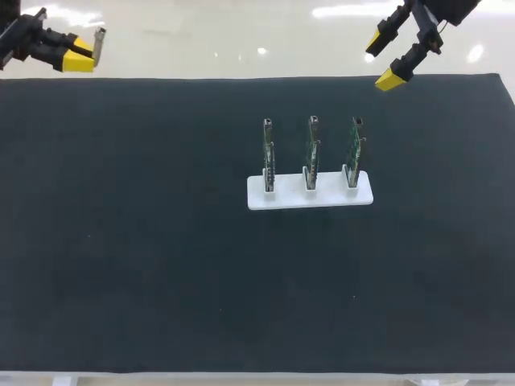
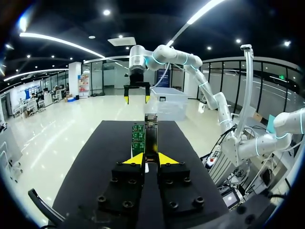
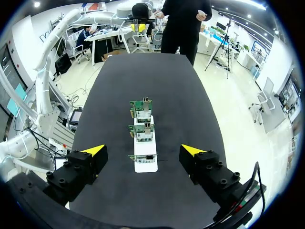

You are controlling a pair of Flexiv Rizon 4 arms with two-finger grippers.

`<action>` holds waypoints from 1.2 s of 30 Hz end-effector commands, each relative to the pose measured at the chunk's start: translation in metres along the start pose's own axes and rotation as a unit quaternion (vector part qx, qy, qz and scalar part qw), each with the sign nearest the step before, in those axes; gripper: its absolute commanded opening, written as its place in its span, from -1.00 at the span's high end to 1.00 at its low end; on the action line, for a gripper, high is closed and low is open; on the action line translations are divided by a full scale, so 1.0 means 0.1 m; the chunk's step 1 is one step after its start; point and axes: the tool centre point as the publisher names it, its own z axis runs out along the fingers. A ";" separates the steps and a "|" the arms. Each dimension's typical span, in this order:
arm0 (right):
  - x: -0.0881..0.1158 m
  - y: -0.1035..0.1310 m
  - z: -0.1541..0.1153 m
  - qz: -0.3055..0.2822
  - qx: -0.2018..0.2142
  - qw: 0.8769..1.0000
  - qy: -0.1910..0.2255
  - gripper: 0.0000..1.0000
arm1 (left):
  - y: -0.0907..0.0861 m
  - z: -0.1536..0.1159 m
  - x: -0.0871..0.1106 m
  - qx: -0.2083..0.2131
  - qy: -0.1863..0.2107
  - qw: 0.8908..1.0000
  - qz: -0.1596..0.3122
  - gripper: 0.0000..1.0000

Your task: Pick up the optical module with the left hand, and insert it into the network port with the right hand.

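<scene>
Left jaws pinch the optical module [image 1: 99,44], its end poking past the tips, off the bench's far left corner, seemingly ready for handover, while the right jaws hang spread off the far right corner above the port boards [image 1: 312,149] racked upright in a white holder [image 1: 322,198] mid-bench.

The tabletop [image 1: 161,265] is showing a matt black, faintly fibrous covering (cloth or felt, hard to say which). At its centre, the white base [image 1: 310,199] is looking like smooth, slightly glossy plastic, carrying green lacquered boards [image 1: 312,153] topped by dull metal network ports [image 1: 313,122]. At 10 o'clock, the left end effector [image 1: 80,55], matt black with bright yellow tips, is gripping the optical module [image 1: 99,42], which is gleaming as bare silvery metal. At 1 o'clock, the right end effector [image 1: 384,60] is wearing the same finish.
</scene>
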 end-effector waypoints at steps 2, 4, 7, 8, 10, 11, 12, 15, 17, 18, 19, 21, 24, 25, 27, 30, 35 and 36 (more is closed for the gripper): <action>0.00 0.01 0.00 0.000 0.001 1.000 0.000 -1.00 | 0.04 0.18 -0.04 -0.037 -0.030 0.999 0.008 1.00; 0.00 0.01 0.00 0.000 0.001 1.000 0.000 -1.00 | 0.08 0.28 -0.06 -0.042 -0.049 0.998 0.024 1.00; 0.00 0.01 0.00 0.000 0.001 1.000 0.000 -1.00 | 0.13 0.44 -0.07 -0.039 -0.059 0.997 0.025 1.00; 0.00 0.01 0.00 0.000 0.001 1.000 0.000 -1.00 | 0.16 0.50 -0.07 -0.035 -0.059 0.997 0.023 1.00; 0.00 0.01 0.00 0.000 0.001 1.000 0.000 -1.00 | 0.20 0.61 -0.07 -0.036 -0.067 0.997 0.029 1.00; 0.00 0.01 0.00 0.000 0.001 1.000 0.000 -1.00 | 0.22 0.67 -0.07 -0.033 -0.068 0.997 0.027 1.00; 0.00 0.01 0.00 0.000 0.001 1.000 0.000 -1.00 | 0.25 0.72 -0.08 -0.034 -0.073 0.996 0.029 1.00; 0.00 0.01 0.00 0.000 0.001 1.000 0.000 -1.00 | 0.32 0.91 -0.10 -0.023 -0.081 0.996 0.024 1.00; 0.00 0.01 0.00 0.000 0.001 1.000 0.000 -1.00 | 0.36 1.04 -0.11 -0.018 -0.089 0.995 0.031 1.00; 0.00 0.01 0.00 0.000 0.001 1.000 0.000 -1.00 | 0.38 1.11 -0.12 -0.017 -0.089 0.995 0.030 1.00; 0.00 0.01 0.00 0.000 0.001 1.000 0.000 -1.00 | 0.41 1.18 -0.12 -0.019 -0.092 0.995 0.033 1.00; 0.00 0.01 0.00 0.000 0.001 1.000 0.000 -1.00 | 0.45 1.33 -0.12 -0.022 -0.092 0.995 0.036 1.00; 0.00 0.01 0.00 0.000 0.001 1.000 0.000 -1.00 | 0.50 1.51 -0.12 -0.028 -0.093 0.995 0.040 1.00; 0.00 0.01 0.00 0.000 0.001 1.000 0.000 -1.00 | 0.52 1.58 -0.12 -0.029 -0.092 0.995 0.038 1.00; 0.00 0.01 0.00 0.000 0.001 1.000 0.000 -1.00 | 0.54 1.69 -0.13 -0.030 -0.093 0.994 0.038 1.00; 0.00 0.01 0.00 0.000 0.001 1.000 0.000 -1.00 | 0.55 1.84 -0.17 -0.030 -0.095 0.994 0.034 1.00; 0.00 0.01 0.00 0.000 0.001 1.000 0.000 -1.00 | 0.49 2.03 -0.25 -0.025 -0.102 0.994 0.029 1.00; 0.00 0.01 0.00 0.000 0.001 1.000 0.000 -1.00 | 0.48 2.06 -0.26 -0.025 -0.103 0.994 0.029 1.00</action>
